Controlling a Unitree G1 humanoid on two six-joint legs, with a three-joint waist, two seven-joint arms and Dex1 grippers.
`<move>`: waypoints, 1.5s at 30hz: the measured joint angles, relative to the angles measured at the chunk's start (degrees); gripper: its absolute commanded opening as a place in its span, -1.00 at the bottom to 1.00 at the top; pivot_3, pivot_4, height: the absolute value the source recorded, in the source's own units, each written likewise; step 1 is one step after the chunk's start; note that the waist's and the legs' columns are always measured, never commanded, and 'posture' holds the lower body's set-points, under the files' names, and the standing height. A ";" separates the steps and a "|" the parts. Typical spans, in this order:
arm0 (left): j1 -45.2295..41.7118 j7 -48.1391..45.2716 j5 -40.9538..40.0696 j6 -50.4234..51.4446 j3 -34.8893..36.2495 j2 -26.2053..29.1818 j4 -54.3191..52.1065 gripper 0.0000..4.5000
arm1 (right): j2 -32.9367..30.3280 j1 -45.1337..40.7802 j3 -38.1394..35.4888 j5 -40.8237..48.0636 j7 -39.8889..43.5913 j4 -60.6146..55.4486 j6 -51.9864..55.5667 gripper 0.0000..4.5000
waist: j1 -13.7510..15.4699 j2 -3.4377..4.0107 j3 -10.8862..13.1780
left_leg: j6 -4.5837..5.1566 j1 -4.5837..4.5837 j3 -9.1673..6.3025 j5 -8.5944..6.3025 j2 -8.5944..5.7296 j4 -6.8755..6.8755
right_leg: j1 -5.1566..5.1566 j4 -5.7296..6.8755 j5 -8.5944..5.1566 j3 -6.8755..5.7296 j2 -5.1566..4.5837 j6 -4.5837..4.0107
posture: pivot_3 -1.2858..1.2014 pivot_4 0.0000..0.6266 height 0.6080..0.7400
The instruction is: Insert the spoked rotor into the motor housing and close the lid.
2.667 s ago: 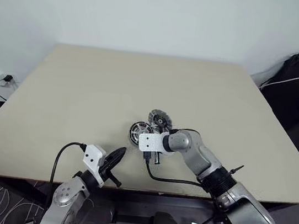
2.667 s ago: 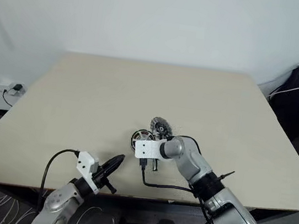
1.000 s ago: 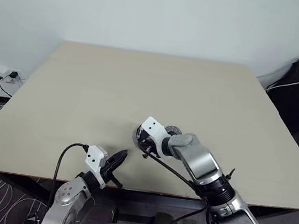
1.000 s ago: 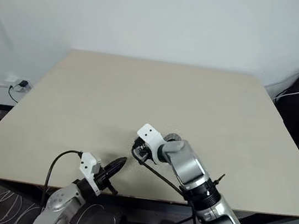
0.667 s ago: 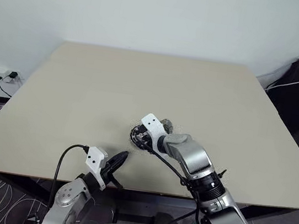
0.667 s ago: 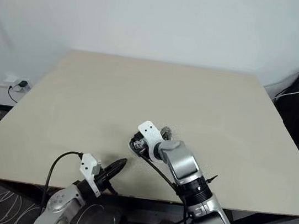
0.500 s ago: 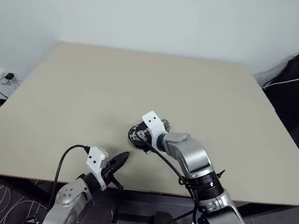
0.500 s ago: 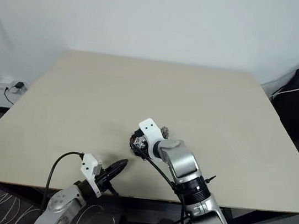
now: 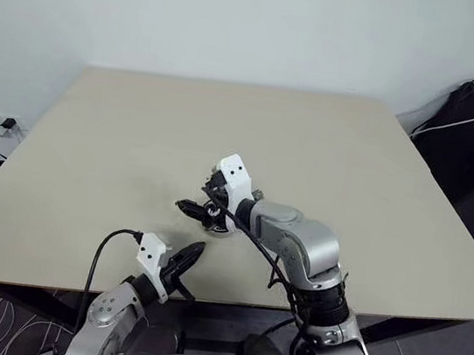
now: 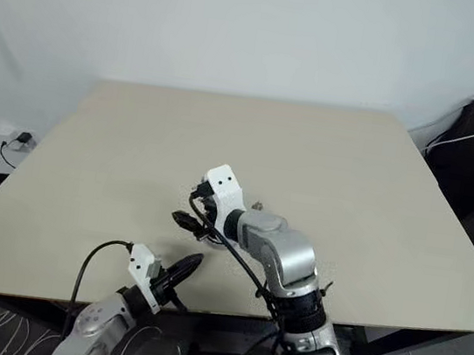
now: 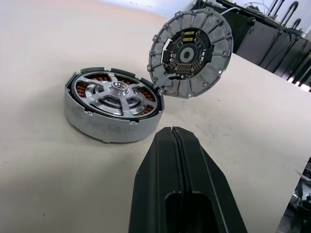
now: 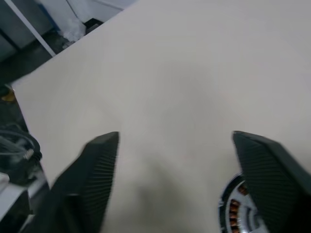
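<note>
Already spoked rotor seated inside motor housing; lid off.

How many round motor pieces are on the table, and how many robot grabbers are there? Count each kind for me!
Motor housing: 1
Spoked rotor, sitting inside the housing: 1
Lid, leaning tilted against the housing: 1
Grippers: 2, the left gripper shut and the right gripper open
Total: 5
</note>
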 measured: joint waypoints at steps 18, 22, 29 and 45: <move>-12.99 8.62 2.16 13.36 4.90 2.70 -2.82 -1.00 | -12.81 17.40 3.71 -9.30 -4.17 -8.63 -25.91 -0.99 | 0.64 -0.02 -0.04 | -0.02 0.04 -0.04 0.02 0.02 0.13 | 0.12 0.00 0.18 -0.05 0.07 0.35 | 0.03 -1.00 1.00; -21.64 0.90 0.87 16.48 3.08 5.63 0.78 -1.00 | -14.93 22.13 2.53 -8.01 -2.33 -11.23 -27.50 -0.99 | 0.70 -0.03 -0.04 | -0.01 0.04 -0.05 0.02 0.01 0.17 | 0.17 0.01 0.18 -0.06 0.10 0.35 | 0.03 -1.00 1.00; -34.61 -4.73 2.89 20.77 0.93 6.73 14.11 -1.00 | -13.92 25.52 0.04 -7.50 -4.10 -13.17 -27.58 -0.99 | 0.78 -0.13 0.00 | 0.00 0.10 -0.07 0.03 0.02 0.19 | 0.22 0.01 0.25 -0.05 0.16 0.46 | 0.03 -1.00 1.00; -45.98 -9.09 9.54 20.78 -3.73 2.35 25.96 -1.00 | -12.43 27.82 -0.60 -8.41 -7.32 -13.76 -27.58 -0.99 | 0.74 -0.33 0.10 | 0.13 0.09 -0.06 0.11 0.02 0.20 | 0.21 -0.03 0.30 0.01 0.13 0.55 | 0.03 -1.00 1.00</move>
